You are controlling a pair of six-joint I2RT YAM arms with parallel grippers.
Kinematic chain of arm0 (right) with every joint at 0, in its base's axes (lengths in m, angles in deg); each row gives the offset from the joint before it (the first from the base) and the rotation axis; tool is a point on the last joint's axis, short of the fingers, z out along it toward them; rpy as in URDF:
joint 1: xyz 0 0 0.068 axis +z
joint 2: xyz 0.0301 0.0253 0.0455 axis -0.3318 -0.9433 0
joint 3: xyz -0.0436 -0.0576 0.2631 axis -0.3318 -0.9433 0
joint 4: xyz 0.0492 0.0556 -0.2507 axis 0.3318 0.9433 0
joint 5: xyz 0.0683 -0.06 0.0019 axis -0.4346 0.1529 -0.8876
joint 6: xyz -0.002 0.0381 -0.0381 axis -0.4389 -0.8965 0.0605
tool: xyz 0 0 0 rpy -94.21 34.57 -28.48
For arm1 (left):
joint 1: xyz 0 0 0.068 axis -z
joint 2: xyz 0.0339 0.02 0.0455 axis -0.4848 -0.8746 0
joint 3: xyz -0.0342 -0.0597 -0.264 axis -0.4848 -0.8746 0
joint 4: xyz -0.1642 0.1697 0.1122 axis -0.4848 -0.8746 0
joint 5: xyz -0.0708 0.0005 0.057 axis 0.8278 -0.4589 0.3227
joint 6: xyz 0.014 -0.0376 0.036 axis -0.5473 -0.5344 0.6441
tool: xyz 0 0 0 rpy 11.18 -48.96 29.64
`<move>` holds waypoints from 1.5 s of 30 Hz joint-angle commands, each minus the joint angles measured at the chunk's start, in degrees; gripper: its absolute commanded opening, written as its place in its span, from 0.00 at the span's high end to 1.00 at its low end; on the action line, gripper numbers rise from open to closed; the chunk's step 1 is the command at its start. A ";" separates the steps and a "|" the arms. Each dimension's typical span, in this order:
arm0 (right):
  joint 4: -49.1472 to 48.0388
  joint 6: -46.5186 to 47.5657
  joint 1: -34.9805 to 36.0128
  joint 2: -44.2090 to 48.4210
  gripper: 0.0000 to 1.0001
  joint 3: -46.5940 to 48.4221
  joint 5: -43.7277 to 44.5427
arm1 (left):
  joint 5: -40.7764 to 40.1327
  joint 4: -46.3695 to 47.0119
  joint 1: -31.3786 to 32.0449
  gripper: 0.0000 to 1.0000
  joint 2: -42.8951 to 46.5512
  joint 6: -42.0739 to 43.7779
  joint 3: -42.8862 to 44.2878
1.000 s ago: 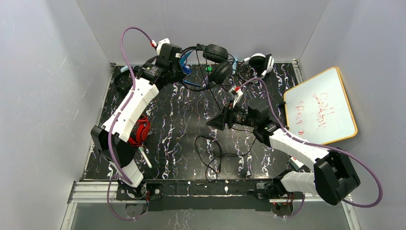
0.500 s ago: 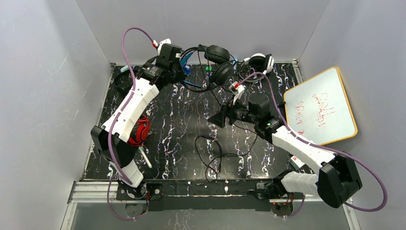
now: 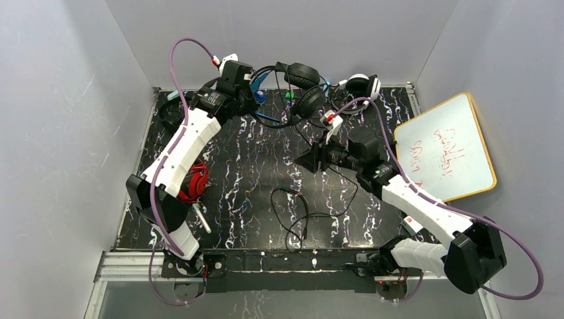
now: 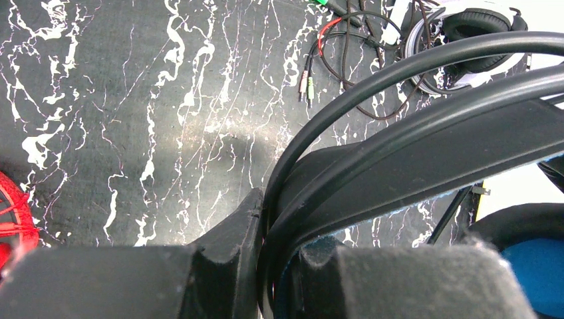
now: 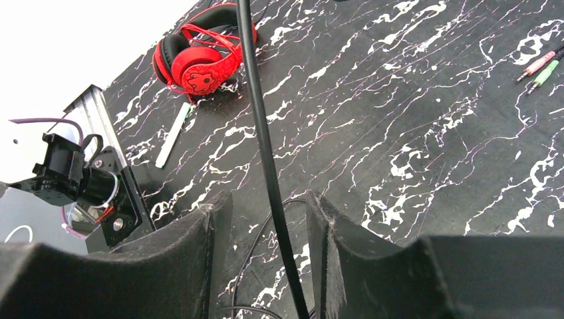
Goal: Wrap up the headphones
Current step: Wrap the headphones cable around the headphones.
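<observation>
Headphones (image 3: 304,86), black set: raised off the table (image 3: 253,153). The headband (image 4: 432,146) is clamped in the left gripper (image 3: 256,85) and the ear cups hang just past its fingertips. In the wrist view the left jaws are closed tight on the band, which sits deep between the fingers (image 4: 219,259).

Red pair (image 5: 199,63): flat on the table, well ahead of the right gripper (image 5: 266,199). Nothing touches it.

White pair (image 3: 362,85): beyond the right gripper, near the black set.

Right gripper: jaws apart. The cable (image 5: 256,100) runs straight down through the gap, and neither of the pads (image 5: 193,266) looks to be touching it.

Slack loops (image 3: 292,212): loose on the table below the right gripper.

Plugs (image 5: 539,70): pink and green, off to the right gripper's side. Cannot tell which set they belong to.

Judgement: the step in hand looks like catching the cord to wind it round the held set. To do it well:
- Centre the cord on the pads before closing.
- Close softly enough that it can slide.
- Keep the left clamp steady.
- Draw the slack without snagging the loops, so tension stays light.
</observation>
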 commanded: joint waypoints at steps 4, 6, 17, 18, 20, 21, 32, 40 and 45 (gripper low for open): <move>-3.01 -0.74 0.24 3.35 0.47 -0.64 -0.77 | 1.33 3.24 -0.28 1.00 4.07 -1.85 0.70; -3.14 -1.41 0.25 3.90 0.44 -1.48 -0.83 | 1.86 3.29 -0.43 1.00 3.97 -2.59 0.84; -4.61 -4.18 0.24 7.63 0.55 -5.43 -1.47 | 3.55 4.06 -1.33 1.00 3.16 -4.16 0.10; -4.23 -4.07 0.29 7.82 0.60 -5.33 -1.36 | 3.25 4.09 -1.33 1.00 2.99 -4.04 0.05; -3.80 -3.84 0.28 8.35 0.70 -5.43 -1.19 | 2.67 4.12 -1.38 1.00 2.95 -3.93 -0.37; -3.70 -3.91 0.27 8.66 0.73 -5.47 -1.17 | 2.49 4.27 -1.40 1.00 2.90 -3.97 -0.61; -5.18 -6.91 0.37 7.26 0.99 -8.09 -7.29 | 5.86 4.58 -2.80 1.00 0.19 -6.85 1.87; -3.96 -7.11 1.48 4.77 0.99 -9.88 -9.27 | 9.53 5.42 -5.74 1.00 -2.61 -9.98 3.13; -4.38 -6.57 1.73 3.23 0.99 -11.21 -8.25 | 14.75 7.60 -6.43 1.00 -2.68 -12.45 2.05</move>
